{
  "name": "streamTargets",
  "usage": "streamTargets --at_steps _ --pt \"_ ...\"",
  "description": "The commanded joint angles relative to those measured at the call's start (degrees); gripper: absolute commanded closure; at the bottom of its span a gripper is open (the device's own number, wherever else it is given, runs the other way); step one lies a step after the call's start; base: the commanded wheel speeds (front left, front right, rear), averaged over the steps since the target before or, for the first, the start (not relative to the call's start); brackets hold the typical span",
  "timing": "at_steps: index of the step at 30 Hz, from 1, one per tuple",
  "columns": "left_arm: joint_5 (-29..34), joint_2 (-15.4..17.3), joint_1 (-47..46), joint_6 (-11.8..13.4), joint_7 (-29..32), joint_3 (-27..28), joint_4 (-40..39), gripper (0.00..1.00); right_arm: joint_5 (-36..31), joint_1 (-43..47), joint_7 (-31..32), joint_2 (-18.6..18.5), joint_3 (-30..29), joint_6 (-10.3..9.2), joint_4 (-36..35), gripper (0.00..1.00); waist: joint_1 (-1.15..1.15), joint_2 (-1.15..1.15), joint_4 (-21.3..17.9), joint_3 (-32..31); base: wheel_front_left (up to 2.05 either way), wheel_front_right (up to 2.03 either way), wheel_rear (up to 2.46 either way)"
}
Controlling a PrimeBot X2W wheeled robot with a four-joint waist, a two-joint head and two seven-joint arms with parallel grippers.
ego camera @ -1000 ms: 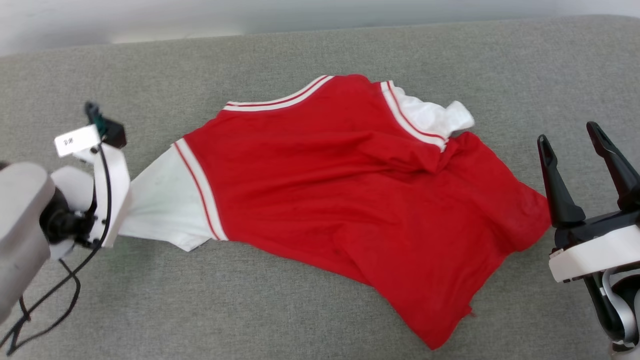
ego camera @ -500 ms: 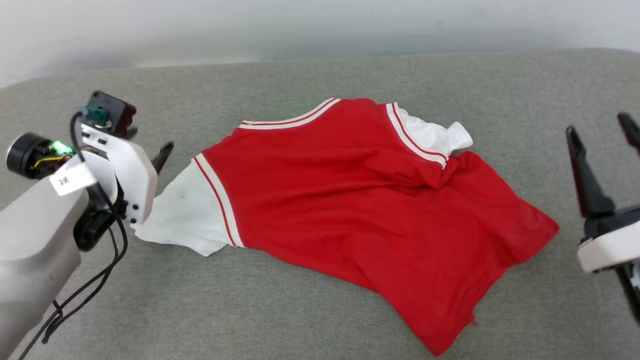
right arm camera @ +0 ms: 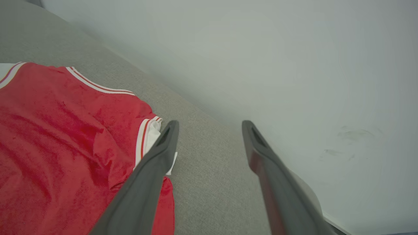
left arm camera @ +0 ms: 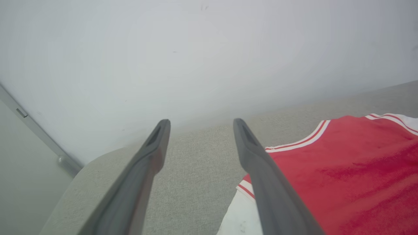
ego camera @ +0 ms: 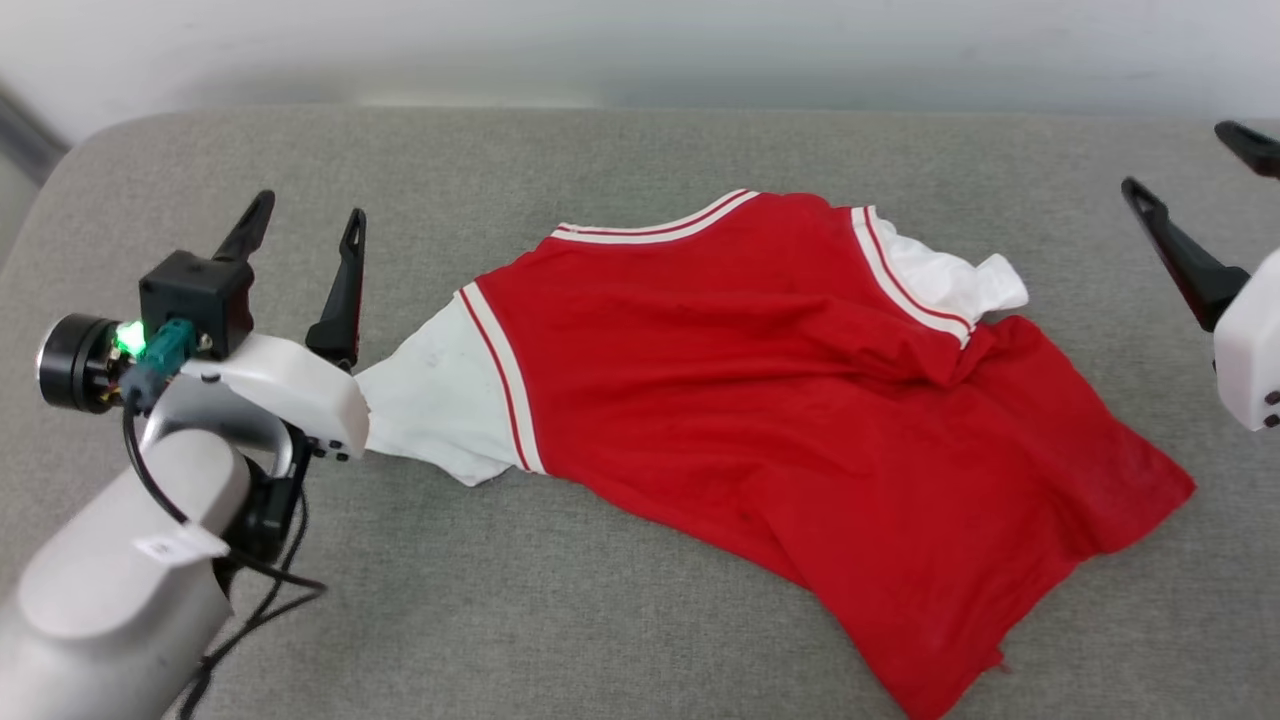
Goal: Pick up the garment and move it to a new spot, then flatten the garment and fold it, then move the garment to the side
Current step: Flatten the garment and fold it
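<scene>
Support: grey woven fabric cushion (ego camera: 600, 640), with the shirt at its middle.
Garment: crumpled red jersey shirt (ego camera: 800, 400) with striped trim; its long axis runs from the left sleeve to the near-right hem.
Left gripper (ego camera: 308, 207): fingers apart, empty, just left of the white sleeve (ego camera: 430, 400); this is the nearer arm.
Right gripper (ego camera: 1178, 157): fingers apart, empty, off to the far right.

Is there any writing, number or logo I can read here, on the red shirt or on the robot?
Small white paper tag on the pale grey left forearm: any print is too small and blurred to read.
Red shirt with white sleeves: no lettering on the face that shows.
Nothing else readable.
</scene>
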Motion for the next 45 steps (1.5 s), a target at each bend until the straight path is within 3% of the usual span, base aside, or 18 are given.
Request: streamTargets --at_steps 1,4,9,15,24,32,33,34,45 --pt "1.9 -0.7 2.5 1.3 -0.4 2.5 -2.1 0.0 2.0 -2.2 2.8 -1.6 2.3 -0.02 0.8 0.0 0.0 0.0 0.8 0.8 0.0 0.0 0.0" --pt "5.9 -2.4 7.4 2.5 -0.3 7.6 -6.5 0.0 6.9 -7.2 10.5 -4.8 8.4 -0.02 2.7 0.0 0.0 0.0 1.7 2.2 0.0 0.0 0.0" --pt "11.3 -6.1 12.5 1.7 -0.3 13.8 -10.2 0.0 13.7 -17.5 23.1 -7.8 17.7 -0.02 6.4 0.0 0.0 0.0 4.0 5.7 0.0 0.0 0.0" --pt "16.3 -11.4 13.5 -0.5 -0.3 20.0 -12.1 0.0 18.5 -27.8 33.4 -6.7 25.0 -0.02 13.0 0.0 0.0 0.0 7.2 10.8 0.0 0.0 0.0" --pt "22.6 -21.1 13.7 -5.1 -0.3 28.2 -14.2 0.0 17.1 -35.0 32.9 -4.5 32.2 -0.02 22.7 0.0 0.0 0.0 11.3 18.6 0.0 0.0 0.0" --pt "27.4 -25.6 13.4 -9.6 -0.3 33.6 -13.7 0.0 21.4 -31.7 32.2 -4.0 40.0 0.07 26.8 0.0 0.0 0.0 11.8 20.6 0.0 0.0 0.0" --pt "27.9 -26.0 13.4 -10.1 -0.3 34.1 -13.5 0.0 21.8 -31.8 31.5 -4.0 40.5 0.07 26.8 0.55 0.0 0.0 11.7 20.5 0.0 0.0 0.0" --pt "28.4 -26.4 13.4 -10.6 -0.3 34.7 -13.4 0.0 22.2 -32.2 30.8 -4.0 40.9 0.07 26.7 1.0 0.0 0.0 11.5 20.3 0.0 0.0 0.0" --pt "32.3 -28.8 16.6 -14.1 -0.3 39.6 -11.8 0.0 21.0 -41.6 20.5 -9.2 42.5 -0.02 23.8 1.0 0.0 0.0 8.5 15.8 0.0 0.0 0.0"
